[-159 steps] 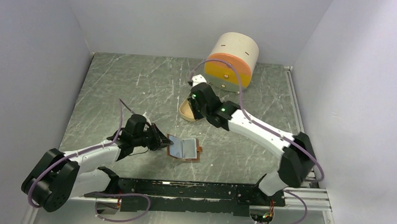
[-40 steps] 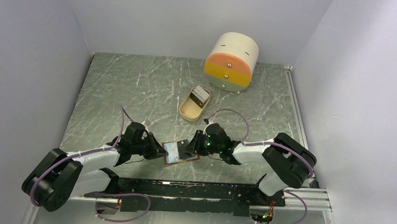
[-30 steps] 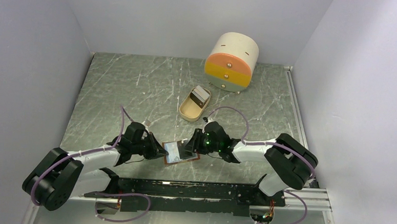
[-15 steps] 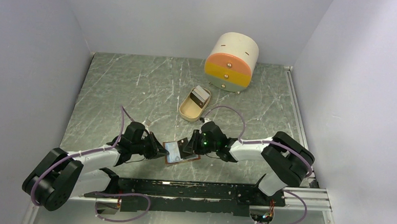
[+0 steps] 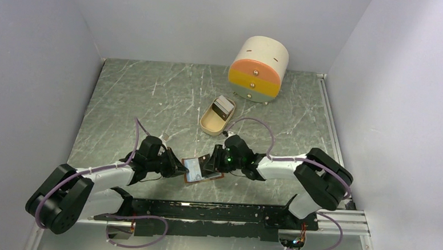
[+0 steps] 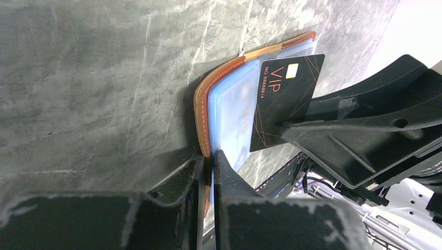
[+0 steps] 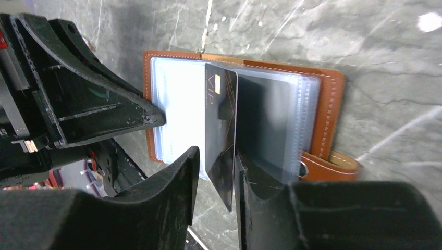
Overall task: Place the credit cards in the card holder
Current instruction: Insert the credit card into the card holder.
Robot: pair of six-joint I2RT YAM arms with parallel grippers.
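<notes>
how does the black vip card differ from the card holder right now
The black VIP card is black and opaque; the card holder is tan leather with clear pockets. The card stands tilted between the fingers of the right gripper; the holder lies open on the table, its edge pinched by the left gripper. Both are rectangular.

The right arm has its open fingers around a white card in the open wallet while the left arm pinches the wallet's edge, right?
No: the card is black, not white, as the right wrist view shows. The right arm has its open fingers around it in the open wallet while the left arm pinches the wallet's edge.
</notes>
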